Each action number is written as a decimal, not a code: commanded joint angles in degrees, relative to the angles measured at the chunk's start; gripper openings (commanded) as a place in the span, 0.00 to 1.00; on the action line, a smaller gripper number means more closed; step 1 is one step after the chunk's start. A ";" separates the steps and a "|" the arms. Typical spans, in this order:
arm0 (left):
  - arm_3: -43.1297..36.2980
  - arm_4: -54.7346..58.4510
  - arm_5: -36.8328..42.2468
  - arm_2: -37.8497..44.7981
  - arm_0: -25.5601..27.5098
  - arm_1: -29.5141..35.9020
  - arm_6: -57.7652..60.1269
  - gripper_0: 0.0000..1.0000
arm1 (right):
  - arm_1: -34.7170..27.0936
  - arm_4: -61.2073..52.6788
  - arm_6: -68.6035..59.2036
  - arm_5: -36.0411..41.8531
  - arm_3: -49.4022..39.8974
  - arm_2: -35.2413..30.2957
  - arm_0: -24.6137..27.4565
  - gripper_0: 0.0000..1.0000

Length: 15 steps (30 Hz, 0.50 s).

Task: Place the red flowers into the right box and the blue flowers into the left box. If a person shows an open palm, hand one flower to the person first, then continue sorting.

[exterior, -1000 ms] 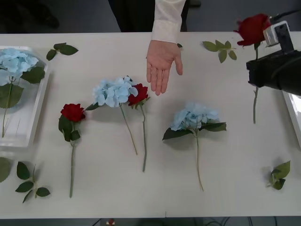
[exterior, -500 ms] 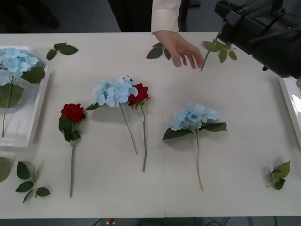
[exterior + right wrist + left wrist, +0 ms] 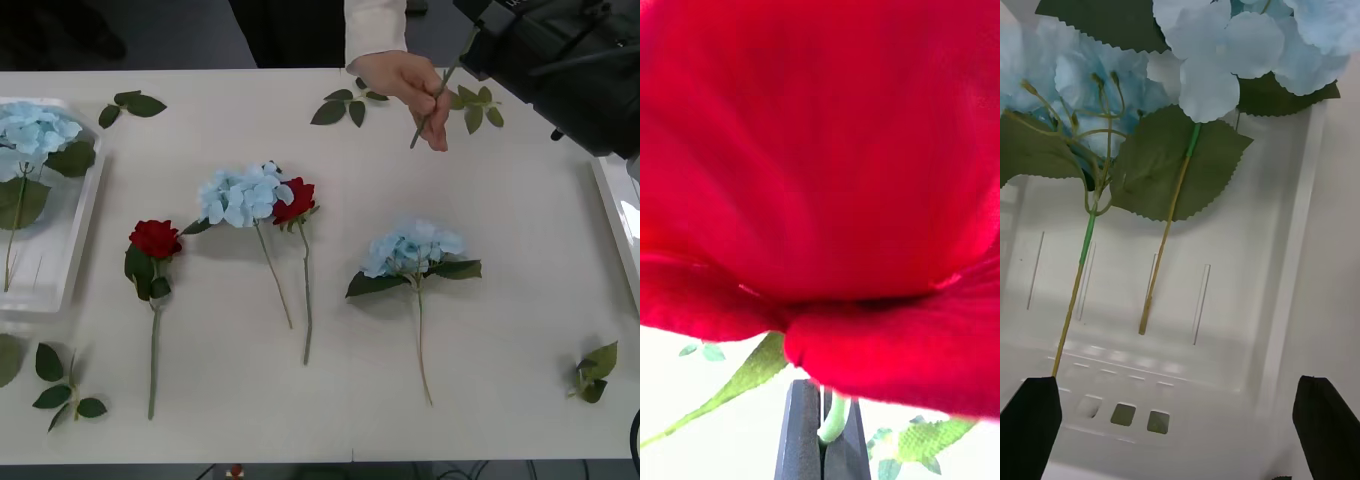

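1. Fingers of the right gripper [image 3: 822, 431] were pinched shut on the green stem just under the head of a red rose [image 3: 820, 165]; in the front view that arm sat high at the far right of the table [image 3: 520, 300], the rose's stem slanting down from it.
2. Left box [image 3: 75, 250], at the table's left edge, held blue hydrangeas [image 3: 30, 130]; two of their stems showed in the left wrist view, where the left gripper [image 3: 1180, 427] hung over the tray with fingers spread wide and empty.
3. Right box [image 3: 612, 215] showed just its rim at the right edge.
4. Two more blue hydrangeas [image 3: 240, 195] and [image 3: 412, 248] lay mid-table, one touching a red rose [image 3: 296, 200]; another rose [image 3: 155, 238] lay to the left, apart.
5. Person's hand [image 3: 410, 82] closed around the lower stem of the gripper-held rose.
6. Judged step: the hand-over, near its end. Next the right fingers needed to part so the person could draw the rose free, then sorting could resume.
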 commanded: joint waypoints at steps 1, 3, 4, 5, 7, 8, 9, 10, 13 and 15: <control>-1.68 -0.61 0.04 0.84 -0.72 1.74 -0.61 0.89 | -0.11 -0.51 2.21 -0.57 -1.88 -1.04 -0.87 0.00; -1.59 -0.70 0.04 0.84 -0.72 1.74 -0.61 0.90 | -0.11 -0.95 2.48 -0.57 -1.79 -1.04 -0.87 0.01; -1.59 -0.79 0.04 0.84 -0.72 1.74 -0.61 0.90 | -0.11 -1.04 2.65 -0.57 -1.79 -1.04 -0.78 0.24; -1.59 -0.79 0.04 0.84 -0.72 1.74 -0.61 0.90 | -0.11 -0.95 2.74 -0.57 -1.79 -1.04 -0.78 0.58; -1.68 -0.88 -0.04 0.84 -0.72 1.74 -0.61 0.89 | -0.11 -0.86 2.83 -0.57 -1.79 -1.13 -0.78 0.94; -1.68 -0.88 -0.04 0.84 -0.72 1.74 -0.61 0.89 | -0.11 -0.86 2.92 -0.57 -1.79 -1.13 -0.78 1.00; -1.59 -0.88 -0.04 0.84 -0.72 1.83 -0.61 0.90 | -0.11 -0.95 3.00 -0.57 -1.79 -1.13 -0.78 1.00; -1.68 -0.79 -0.04 0.84 -0.72 1.74 -0.61 0.90 | -0.11 -1.48 3.00 -0.57 -1.79 -1.13 -0.78 1.00; -1.68 -0.70 -0.04 0.84 -0.72 1.74 -0.61 0.90 | -0.11 -1.57 3.18 -0.57 -1.79 -1.13 -0.61 1.00; -1.59 -0.79 -0.04 0.84 -0.72 1.83 -0.61 0.90 | -0.11 -1.57 3.36 -0.57 -1.79 -1.13 -0.61 1.00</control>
